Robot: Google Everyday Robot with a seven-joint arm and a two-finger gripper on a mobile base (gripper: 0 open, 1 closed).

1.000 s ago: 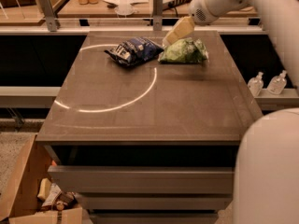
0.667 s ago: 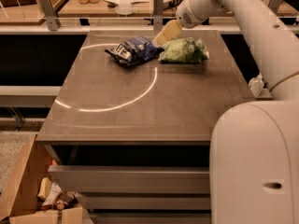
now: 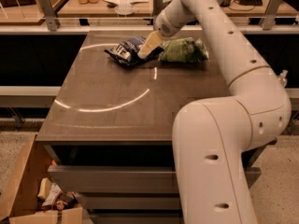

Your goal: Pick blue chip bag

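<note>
Hand (image 3: 148, 45) at the blue chip bag (image 3: 124, 51), pick not yet made.

Nearest, a cardboard box (image 3: 18, 190) sits on the floor at the left, and the robot's white arm (image 3: 224, 139) rises at the right and stretches over the table (image 3: 107, 120). Near the table's far edge the blue chip bag lies flat, the hand at its right end, seemingly touching it. Whether the hand is released or clenched cannot be told. The green bag (image 3: 183, 50) lies just right. The approach looks done; gripping and lifting remain.
</note>
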